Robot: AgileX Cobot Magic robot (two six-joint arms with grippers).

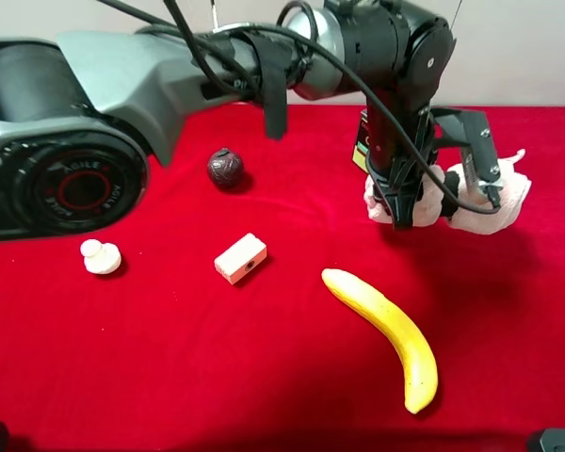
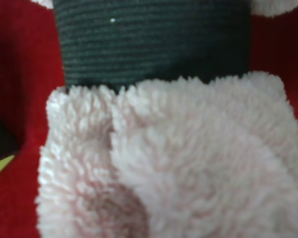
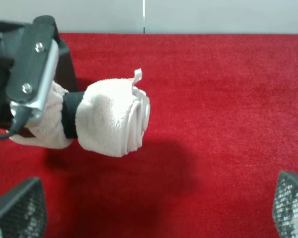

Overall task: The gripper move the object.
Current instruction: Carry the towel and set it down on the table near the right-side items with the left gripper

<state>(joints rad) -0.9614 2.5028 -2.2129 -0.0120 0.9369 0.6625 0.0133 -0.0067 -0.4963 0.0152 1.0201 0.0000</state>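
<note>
The object is a pale pink rolled towel [image 1: 494, 200] with a black band, at the right rear of the red cloth. My left gripper [image 1: 443, 193] reaches across from the left and is shut on the towel to the left of its band. A shadow below it in the right wrist view suggests it hangs just above the cloth. The left wrist view is filled by the towel's fluffy end [image 2: 179, 158] and the band [image 2: 154, 39]. The right wrist view shows the towel [image 3: 111, 116] with the left wrist camera in front of it. My right gripper [image 3: 154, 213] is open and empty, short of the towel.
On the red cloth [image 1: 169, 358] lie a yellow banana [image 1: 391, 330] at front right, a small white block [image 1: 240, 258] in the middle, a white knob-shaped figure [image 1: 101, 256] at left and a dark ball [image 1: 225, 168] behind. The pale wall stands behind the table.
</note>
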